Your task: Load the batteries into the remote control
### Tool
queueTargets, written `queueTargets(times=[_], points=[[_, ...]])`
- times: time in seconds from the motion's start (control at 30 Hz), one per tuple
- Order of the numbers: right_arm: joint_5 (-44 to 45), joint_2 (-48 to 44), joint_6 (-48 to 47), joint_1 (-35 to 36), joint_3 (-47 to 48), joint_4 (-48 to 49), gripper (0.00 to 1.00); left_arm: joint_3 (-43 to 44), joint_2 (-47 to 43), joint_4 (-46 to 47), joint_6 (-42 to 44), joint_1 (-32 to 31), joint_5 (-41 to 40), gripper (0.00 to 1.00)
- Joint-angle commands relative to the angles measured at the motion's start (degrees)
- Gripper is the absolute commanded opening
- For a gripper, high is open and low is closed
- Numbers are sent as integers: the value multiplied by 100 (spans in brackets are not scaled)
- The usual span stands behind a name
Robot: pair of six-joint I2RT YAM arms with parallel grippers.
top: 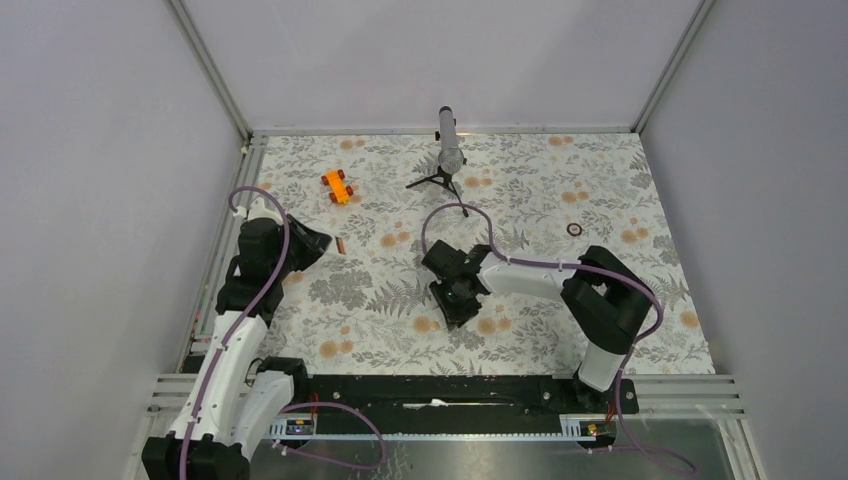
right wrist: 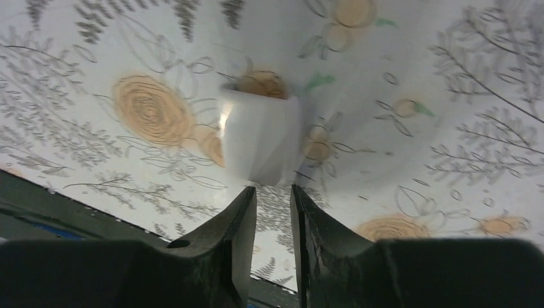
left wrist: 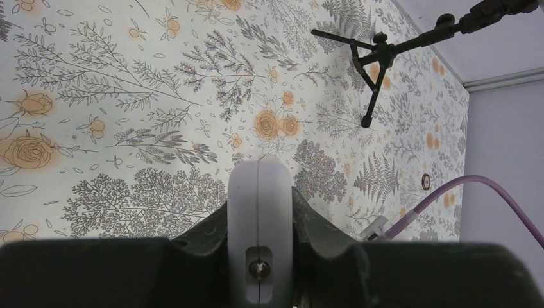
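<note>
Left jaws clamp the white rectangular remote control [left wrist: 259,186]; the slender orange battery [top: 340,245] sits in it. Right jaws slightly parted, empty.

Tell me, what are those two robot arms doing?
The left gripper has its jaws clamped on a white rounded thing, apparently the remote control. The right gripper is low over the flowery table with its jaws slightly apart, and a small white cover sits just beyond their tips. An orange battery is already in the remote control. No other battery is visible.
</note>
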Motion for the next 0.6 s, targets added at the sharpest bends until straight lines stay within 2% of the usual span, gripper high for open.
queueTargets(times=[0.0, 0.17, 0.27, 0.4, 0.57], points=[[-39, 486, 49, 251, 236, 325, 35, 125, -168, 55, 126, -12, -141, 0], [267, 725, 4, 288, 571, 750, 39, 193, -129, -6, 208, -12, -201, 0], [147, 777, -142, 287, 736, 894, 41, 213, -86, -10, 217, -12, -230, 0], [-109, 662, -220, 287, 841, 936, 51, 283, -67, -46, 276, -10, -377, 0], [266, -49, -624, 287, 642, 925, 64, 369, -63, -131, 374, -3, -522, 0]])
